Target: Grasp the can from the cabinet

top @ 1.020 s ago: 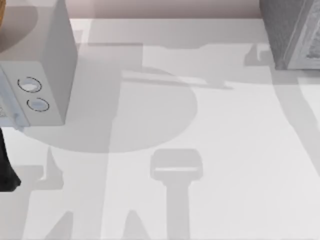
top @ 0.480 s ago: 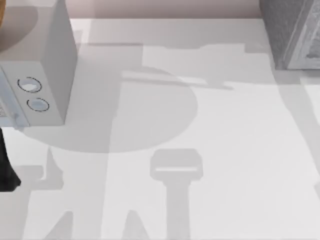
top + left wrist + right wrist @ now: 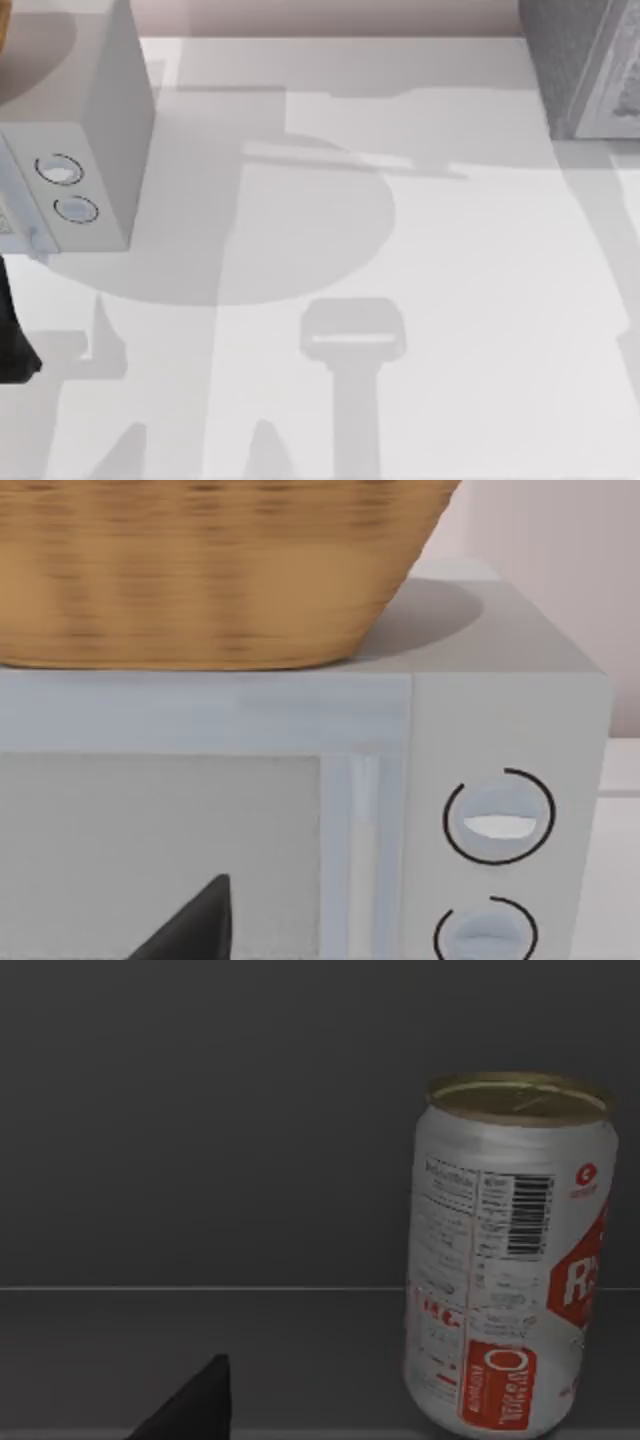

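Across the top view, the white counter (image 3: pixel 450 300) spreads wide, crossed by grey shadows of the 2 AgileX arms. At its left edge stands a pale grey microwave (image 3: pixel 90 150), its door front facing the left arm, a dark part of which shows at the counter's left border (image 3: pixel 12 340). At the far right corner stands the grey cabinet (image 3: pixel 570 60), cut off by the frame. On the microwave's roof sits a woven tan basket (image 3: pixel 200 570), seen large in the left wrist view, its base resting on the flat top and casting a round shadow beside it. Inside the cabinet, in the right wrist view, the can (image 3: pixel 510 1260) stands upright on the dim shelf floor in front of the dark back wall; it is silver with red label patches, a barcode and a gold lid. On the microwave's control panel are 2 round dials, 1 above the other (image 3: pixel 498 816) (image 3: pixel 487 930). The left gripper (image 3: pixel 190 925) shows just 1 dark tip, in front of the microwave door, and the right gripper (image 3: pixel 190 1405) shows 1 dark tip near the shelf, apart from the can and not touching it; whether either is open or closed, I cannot tell.
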Controlling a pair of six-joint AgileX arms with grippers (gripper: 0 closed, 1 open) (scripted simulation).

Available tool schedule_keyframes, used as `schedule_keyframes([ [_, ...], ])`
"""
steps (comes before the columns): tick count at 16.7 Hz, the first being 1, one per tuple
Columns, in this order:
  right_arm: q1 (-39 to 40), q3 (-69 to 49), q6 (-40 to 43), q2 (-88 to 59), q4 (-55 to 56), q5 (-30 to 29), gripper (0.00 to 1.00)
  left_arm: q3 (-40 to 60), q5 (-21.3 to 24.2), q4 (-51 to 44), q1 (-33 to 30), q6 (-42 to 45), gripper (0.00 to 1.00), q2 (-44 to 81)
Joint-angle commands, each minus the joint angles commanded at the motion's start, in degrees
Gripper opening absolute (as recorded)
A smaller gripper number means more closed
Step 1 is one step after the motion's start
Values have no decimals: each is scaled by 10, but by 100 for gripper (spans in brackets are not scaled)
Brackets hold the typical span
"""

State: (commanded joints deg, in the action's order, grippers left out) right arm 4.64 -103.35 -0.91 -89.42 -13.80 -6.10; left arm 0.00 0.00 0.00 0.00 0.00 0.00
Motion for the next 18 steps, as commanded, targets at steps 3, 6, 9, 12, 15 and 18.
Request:
schedule_keyframes([
  [3, -3, -36, 0, -30, -3, 1, 100, 0, 0, 0, 0, 0, 100, 0],
  [6, -7, -94, 0, -81, -10, 5, 100, 0, 0, 0, 0, 0, 100, 0],
  [9, -11, -145, 0, -125, -16, 8, 100, 0, 0, 0, 0, 0, 100, 0],
  [12, -12, -162, 0, -140, -18, 9, 100, 0, 0, 0, 0, 0, 100, 0],
  [15, -12, -162, 0, -140, -18, 9, 100, 0, 0, 0, 0, 0, 100, 0],
  [18, -12, -162, 0, -140, -18, 9, 77, 0, 0, 0, 0, 0, 100, 0],
])
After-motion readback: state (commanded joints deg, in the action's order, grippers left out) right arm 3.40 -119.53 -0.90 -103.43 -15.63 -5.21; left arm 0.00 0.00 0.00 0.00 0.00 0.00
